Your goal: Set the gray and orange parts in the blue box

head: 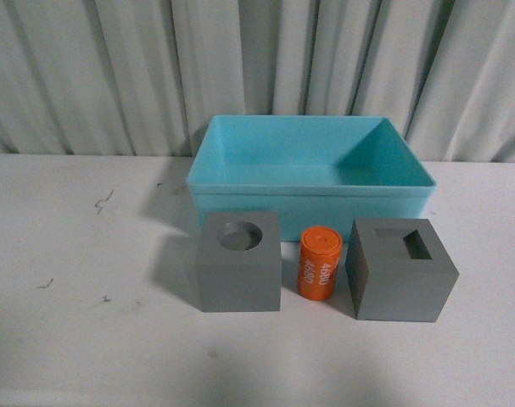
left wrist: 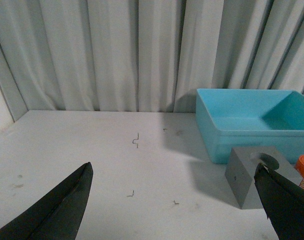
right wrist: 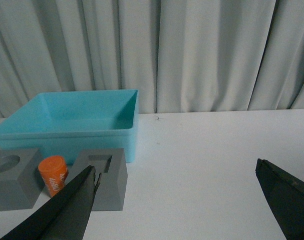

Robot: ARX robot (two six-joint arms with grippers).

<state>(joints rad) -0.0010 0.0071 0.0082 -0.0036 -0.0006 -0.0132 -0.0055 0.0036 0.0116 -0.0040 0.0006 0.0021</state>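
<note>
Both arms' jaws stand wide open and empty; the round-holed gray cube (head: 238,270) looks stiff and light, best pinched across flat opposite sides.

Orange cylinder (head: 318,263) hemmed between round-hole cube (head: 238,264) and rectangular-hole cube (head: 400,271); blue box (head: 308,188) just behind

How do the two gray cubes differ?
The left gray cube has a round top hole; the right gray cube has a rectangular one. The left gray cube faces the front camera squarely; the right gray cube is turned, showing two sides. Both are matte gray and similar in size.
</note>
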